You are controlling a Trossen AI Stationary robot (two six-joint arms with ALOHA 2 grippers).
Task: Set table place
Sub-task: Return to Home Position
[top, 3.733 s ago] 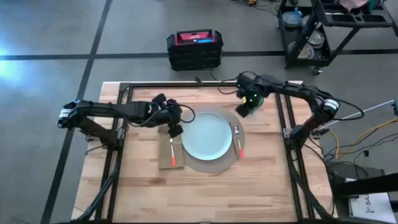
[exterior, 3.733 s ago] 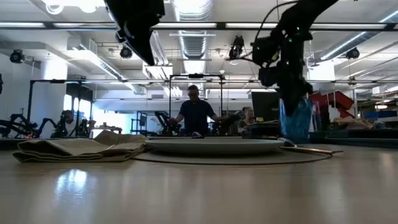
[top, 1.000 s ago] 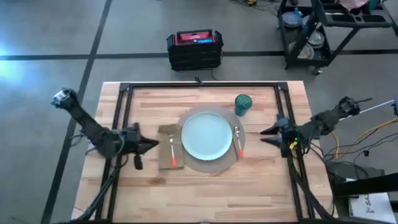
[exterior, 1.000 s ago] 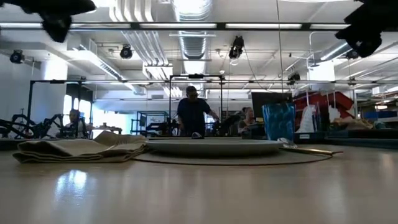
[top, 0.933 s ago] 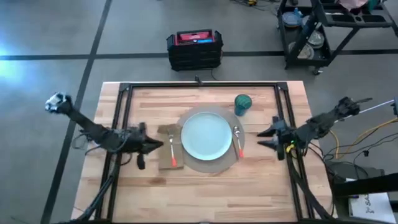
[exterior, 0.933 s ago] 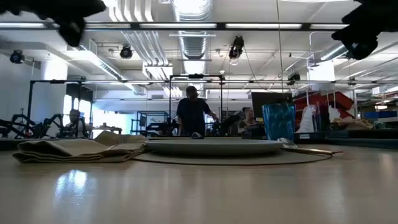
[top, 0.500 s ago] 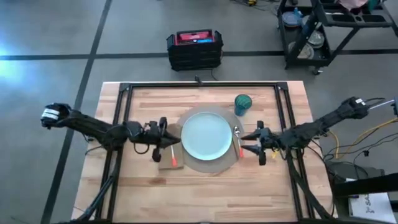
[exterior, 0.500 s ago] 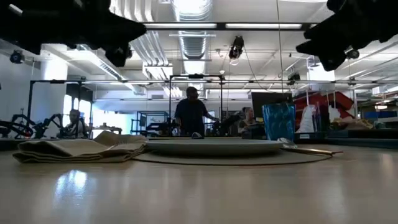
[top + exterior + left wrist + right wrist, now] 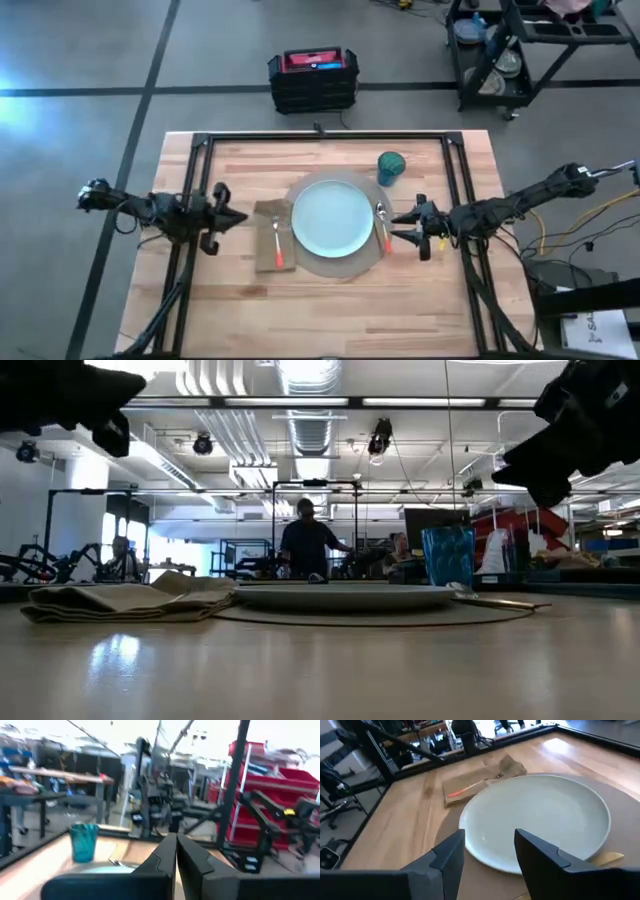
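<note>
On the large light butcher-block wooden worktop [image 9: 330, 310], crossed by a black metal rail frame [image 9: 320, 137], the place setting lies around a pale blue-green round plate [image 9: 333, 217] in the middle.

The two dark arms reach in toward the plate from opposite sides. The left tool [image 9: 238, 217] is on the left arm's side of the plate, apart from it. Its two fingers are closed together with nothing between them, as the left wrist view shows. The right tool [image 9: 397, 228] is just beside the plate on the right arm's side. Its fingers are spread wide and hold nothing. In the low view both tools hang well above the plate's level.

A round tan mat [image 9: 340, 268] lies under the plate, its rim showing all round. A brown cloth napkin [image 9: 266, 250] lies beside the plate on the left arm's side, and whether it overlaps the mat's edge cannot be told.

A small teal cup [image 9: 391, 166] stands upright past the plate's far edge, toward the right arm's side. It cannot be told whether it rests on the mat.

An orange-handled fork [image 9: 278, 245] lies on the napkin. An orange-handled spoon [image 9: 384, 228] lies on the mat just beside the plate, under the right tool's fingertips.
</note>
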